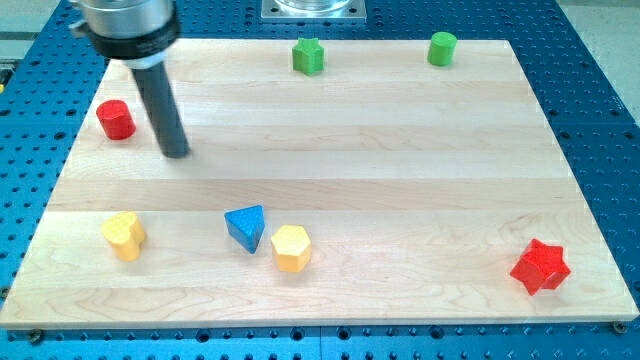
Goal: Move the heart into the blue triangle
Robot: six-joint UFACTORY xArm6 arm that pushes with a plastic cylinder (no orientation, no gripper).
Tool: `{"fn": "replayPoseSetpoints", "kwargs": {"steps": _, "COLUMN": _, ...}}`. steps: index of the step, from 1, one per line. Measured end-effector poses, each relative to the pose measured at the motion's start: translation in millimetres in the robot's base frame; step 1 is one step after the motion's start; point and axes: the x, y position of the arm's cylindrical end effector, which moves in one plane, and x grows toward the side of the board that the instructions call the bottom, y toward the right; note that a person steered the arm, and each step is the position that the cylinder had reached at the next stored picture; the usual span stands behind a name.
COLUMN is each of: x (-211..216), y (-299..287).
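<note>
Heart (124, 235), yellow, lies near the board's (400, 180) left edge in the lower part of the view, well apart from everything but the blue triangle (246, 227), which sits to its right across an open strip of wood. Reading left to right: a red cylinder (116, 119) stands near the upper left edge; my tip (176, 153) rests just to its right, touching no block and well above the heart; the heart follows, then the triangle, then a yellow hexagon (291, 248) just beside the triangle's lower right; a green star (308, 56) and a green cylinder (442, 48) occupy the top edge; a red star (540, 266) sits at the lower right. No jaws exist on this rig, only a plain rod, so nothing opens or clamps. The step in hand appears to be the approach. Done well, it likely means carrying the tip down along the left margin to a spot just left of the heart, level with its middle, then pushing straight rightward so that the heart slides without turning aside. Contact off the centre line would probably spin the heart or send it below the triangle. A slow finish seems wise, since a hard push could drive the triangle into the hexagon.
</note>
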Motion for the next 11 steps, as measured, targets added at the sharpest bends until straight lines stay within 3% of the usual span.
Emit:
{"fn": "replayPoseSetpoints", "kwargs": {"steps": 1, "x": -19.9, "y": -6.9}}
{"fn": "replayPoseSetpoints", "kwargs": {"steps": 2, "x": -8.2, "y": 5.8}}
{"fn": "replayPoseSetpoints", "kwargs": {"steps": 3, "x": 38.7, "y": -18.7}}
{"fn": "replayPoseSetpoints", "kwargs": {"steps": 4, "x": 87.2, "y": -91.7}}
{"fn": "replayPoseSetpoints", "kwargs": {"steps": 6, "x": 128.9, "y": 19.4}}
{"fn": "replayPoseSetpoints", "kwargs": {"steps": 7, "x": 132.8, "y": 24.4}}
{"fn": "replayPoseSetpoints", "kwargs": {"steps": 8, "x": 163.0, "y": -0.5}}
{"fn": "replayPoseSetpoints", "kwargs": {"steps": 10, "x": 161.5, "y": 68.6}}
{"fn": "replayPoseSetpoints", "kwargs": {"steps": 11, "x": 135.7, "y": -1.3}}
